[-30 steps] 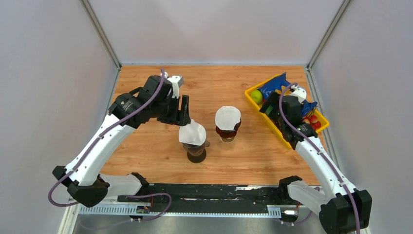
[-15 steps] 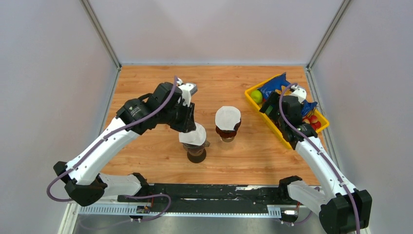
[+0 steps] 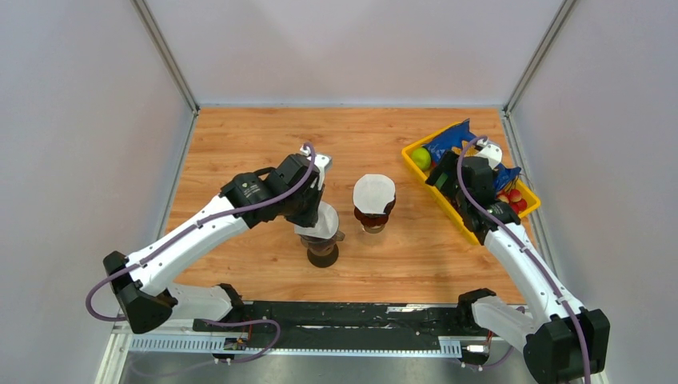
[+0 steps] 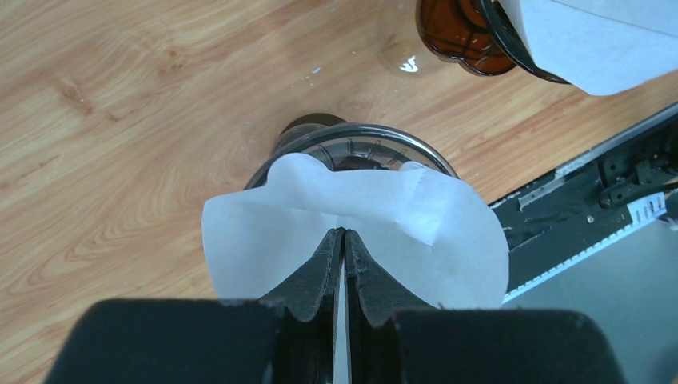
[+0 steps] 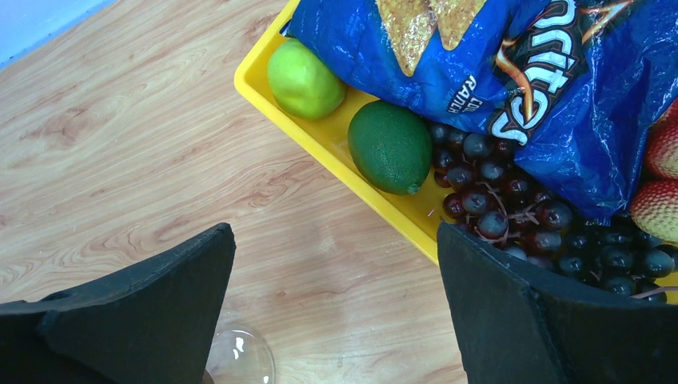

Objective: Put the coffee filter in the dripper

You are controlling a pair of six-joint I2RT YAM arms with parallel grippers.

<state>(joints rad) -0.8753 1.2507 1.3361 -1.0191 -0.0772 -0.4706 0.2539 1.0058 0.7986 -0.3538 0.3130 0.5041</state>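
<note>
Left gripper [image 4: 344, 237]: fingers pressed almost together, with nothing between the tips. The tips are over the middle of the paper. The white filter fans out to both sides of the fingertips and past them, half-open and creased down the middle.

Directly beyond and below the tips sits the dripper [image 4: 376, 138]. Its round clear rim and ribbed inside show just past the filter's far edge. The paper overlaps the near part of the rim; how deep the filter's point sits inside is hidden by the paper itself.

From the top view, the left gripper [image 3: 312, 210] is right over the dripper [image 3: 324, 250], and the filter [image 3: 323, 224] spreads across the dripper's mouth under the fingers. The dripper stands upright on the wood table [image 3: 240, 136].

Just to the right of the gripper and a bit farther back is a second dripper [image 3: 372, 219], brown glass, apart from the first. A second filter [image 3: 374, 192] already sits in its top.

Well off to the right, the right gripper [image 5: 336, 296] has its fingers spread wide with nothing between them. It hangs over the edge of a yellow tray [image 5: 320, 138]. The tray holds a lime [image 5: 390, 146], a green apple [image 5: 304, 78], dark grapes [image 5: 496, 200] and a blue chip bag [image 5: 520, 72].
</note>
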